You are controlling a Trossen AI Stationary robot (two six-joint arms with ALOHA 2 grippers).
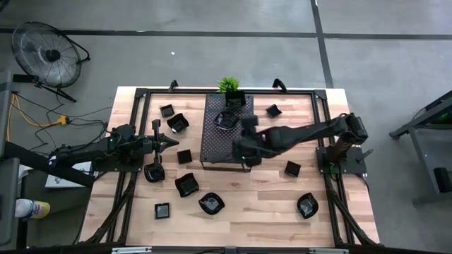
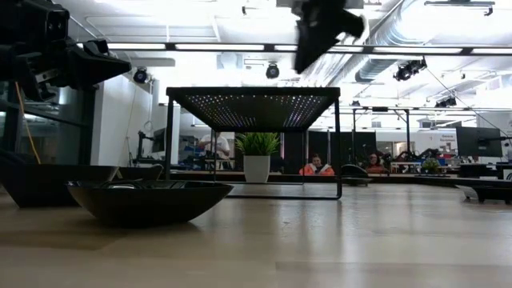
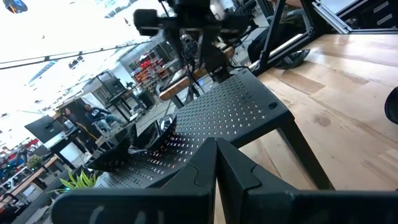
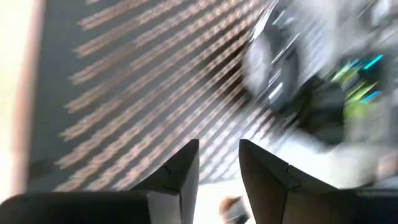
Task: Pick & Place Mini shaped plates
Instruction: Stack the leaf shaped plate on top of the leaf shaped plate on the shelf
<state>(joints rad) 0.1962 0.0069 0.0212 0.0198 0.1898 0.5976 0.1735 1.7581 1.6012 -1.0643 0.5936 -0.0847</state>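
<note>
Small glossy black dishes lie scattered on the wooden table, for instance near the left arm (image 1: 154, 171), at the near side (image 1: 210, 203) and on the right (image 1: 292, 168). Two more rest on the far part of the perforated tray (image 1: 226, 118), one of which shows in the left wrist view (image 3: 155, 134). My right gripper (image 1: 241, 149) hangs above the tray's near right part, open and empty (image 4: 219, 158). My left gripper (image 1: 171, 143) hovers left of the tray with its fingers together (image 3: 216, 152) and holds nothing.
The dark perforated tray (image 1: 215, 152) stands on thin legs in the table's middle (image 2: 253, 108). A small green plant (image 1: 228, 86) stands at its far end. A black frame (image 1: 141, 95) runs along the table's edges. People sit in the room beyond the table.
</note>
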